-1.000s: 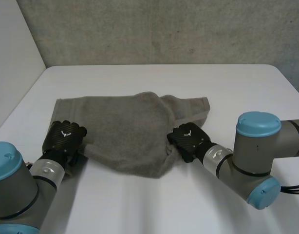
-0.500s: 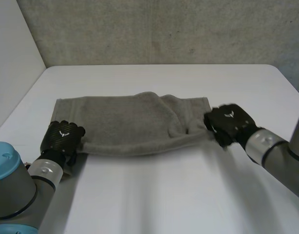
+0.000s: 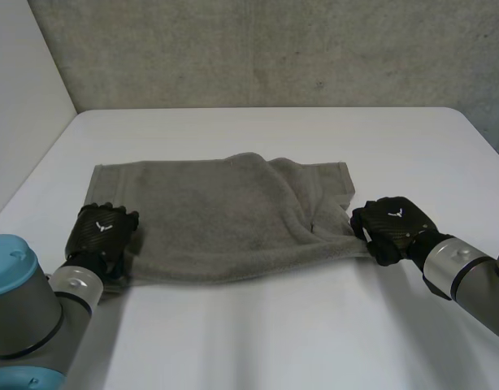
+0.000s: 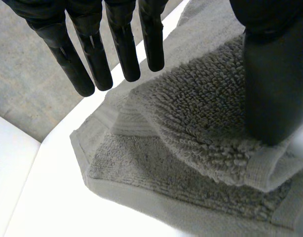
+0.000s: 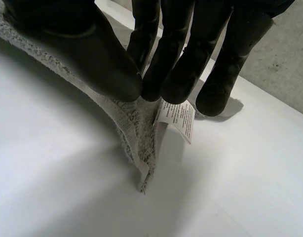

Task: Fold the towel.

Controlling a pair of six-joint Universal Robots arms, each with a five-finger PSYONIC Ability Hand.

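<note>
The grey towel [image 3: 217, 215] lies spread across the middle of the white surface [image 3: 258, 341], its long side running from one hand to the other. Its left part lies flat, while towards the right end the cloth is bunched into a raised fold with creases. The far edge runs fairly straight and the near edge sags a little between the hands

The right hand [image 3: 392, 223] is at the towel's near right corner. In the right wrist view its fingers [image 5: 176, 64] and thumb [image 5: 92, 54] close together on the towel's hem [image 5: 139, 143], pinching it so the edge stands up off the surface, and a white printed label [image 5: 177, 118] hangs from the cloth just beside the fingertips

The left hand [image 3: 103, 231] sits at the towel's near left corner. In the left wrist view its fingers [image 4: 124, 49] are straight and held wide of the cloth, not touching it, while the thumb [image 4: 272, 74] rests on a doubled-over lip of the towel [image 4: 201, 113] that lies on the flat layer beneath

A grey concrete wall [image 3: 274, 49] stands behind the surface
</note>
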